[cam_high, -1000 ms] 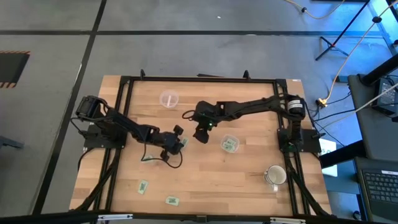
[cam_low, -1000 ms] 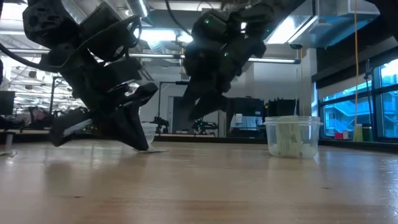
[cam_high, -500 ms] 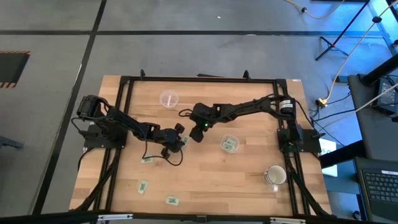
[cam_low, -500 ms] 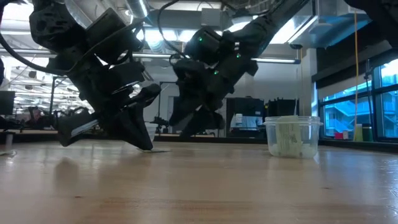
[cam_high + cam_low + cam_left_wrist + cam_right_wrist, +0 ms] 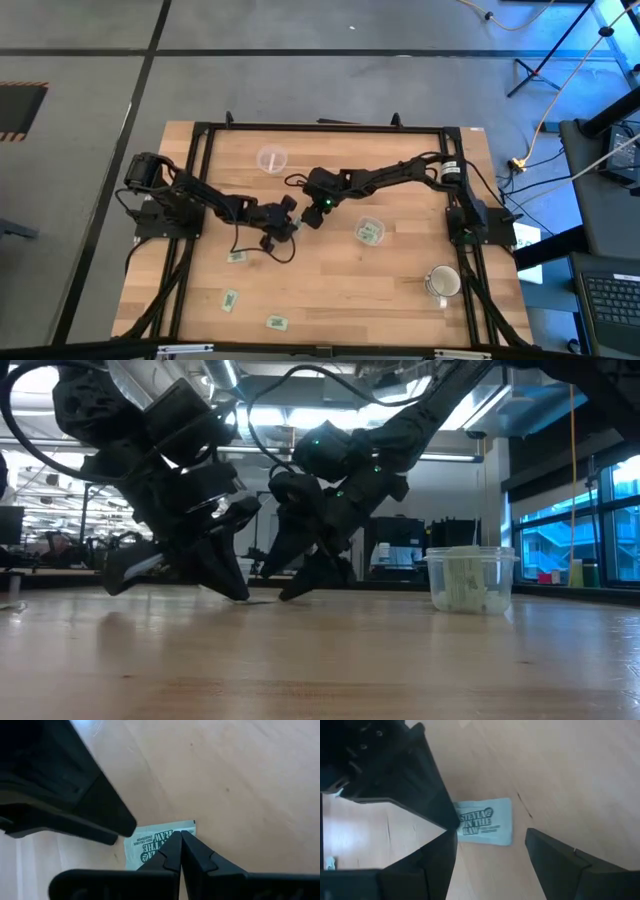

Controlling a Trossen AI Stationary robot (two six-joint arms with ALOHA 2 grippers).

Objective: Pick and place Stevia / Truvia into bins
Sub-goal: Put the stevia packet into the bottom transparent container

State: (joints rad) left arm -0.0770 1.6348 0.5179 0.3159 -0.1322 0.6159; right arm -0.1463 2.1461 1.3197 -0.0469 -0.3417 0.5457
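A light green Stevia packet (image 5: 485,822) lies flat on the wooden table near its middle (image 5: 297,227). My left gripper (image 5: 180,837) is shut, slanting down, with its tips on that packet. My right gripper (image 5: 491,831) is open and low over the same packet from the far right, one finger on either side and ahead of it without touching. One clear bin (image 5: 271,158) stands toward the far edge. The other bin (image 5: 370,231) stands right of centre and holds packets (image 5: 465,582). Three more packets (image 5: 236,257) (image 5: 230,299) (image 5: 276,322) lie flat toward the near left. My left gripper has its shut fingertips (image 5: 176,845) on the packet's edge near a corner (image 5: 189,825), slanting down from the table's left. The packet lies flat on the table. I cannot tell whether the edge is pinched or only pressed on.
A whitish mug (image 5: 443,283) stands near the table's right front. A black frame (image 5: 320,127) runs round the table. Cables loop on the wood by the left arm (image 5: 255,250). The two grippers stand close together in the low view (image 5: 262,575).
My right gripper has come down and a little toward the table's left, rolling slightly, until its open fingers stand low around the packet by my left gripper. The packet stays flat where it was.
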